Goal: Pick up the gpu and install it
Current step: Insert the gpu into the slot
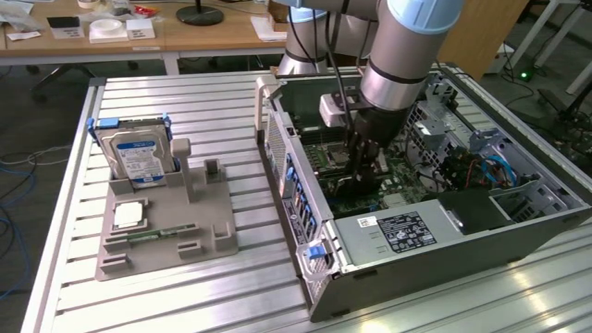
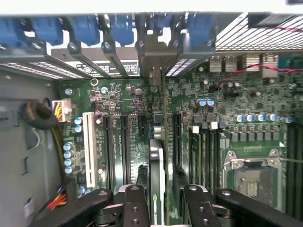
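We see our pincer clenched on the gpu, holding the card edge-on by its upper edge, low inside the open computer case and just above the motherboard slots. We judge the card light and stiff but fragile, best gripped along the board edge or bracket, clear of components. The hard drive stands on the worktop holder.

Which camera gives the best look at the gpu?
The wrist view: the gpu runs edge-on down the middle, between the end effector's fingers, standing over the motherboard with its bracket at the rear slots. The exterior view hides most of it: just a dark shape under the end effector inside the case.
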`<act>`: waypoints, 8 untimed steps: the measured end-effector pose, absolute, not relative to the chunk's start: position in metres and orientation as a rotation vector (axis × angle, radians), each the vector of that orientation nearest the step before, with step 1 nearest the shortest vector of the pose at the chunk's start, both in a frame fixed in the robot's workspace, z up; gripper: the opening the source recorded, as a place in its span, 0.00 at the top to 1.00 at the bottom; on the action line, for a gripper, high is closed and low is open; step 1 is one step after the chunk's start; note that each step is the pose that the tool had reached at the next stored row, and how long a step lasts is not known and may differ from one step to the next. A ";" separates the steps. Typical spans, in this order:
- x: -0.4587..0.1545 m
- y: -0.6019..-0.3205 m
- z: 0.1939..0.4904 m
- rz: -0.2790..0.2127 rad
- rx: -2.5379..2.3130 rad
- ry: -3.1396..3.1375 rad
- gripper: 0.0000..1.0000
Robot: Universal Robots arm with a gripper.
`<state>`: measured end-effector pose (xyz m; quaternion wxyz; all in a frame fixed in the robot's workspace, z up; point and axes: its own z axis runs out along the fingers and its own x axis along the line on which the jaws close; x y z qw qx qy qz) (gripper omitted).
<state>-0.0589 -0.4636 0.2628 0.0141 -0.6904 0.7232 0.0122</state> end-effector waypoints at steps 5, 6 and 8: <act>-0.059 -0.464 0.264 0.037 -2.149 2.251 0.73; -0.059 -0.464 0.264 0.037 -2.149 2.251 0.73; -0.059 -0.464 0.264 0.037 -2.149 2.251 0.79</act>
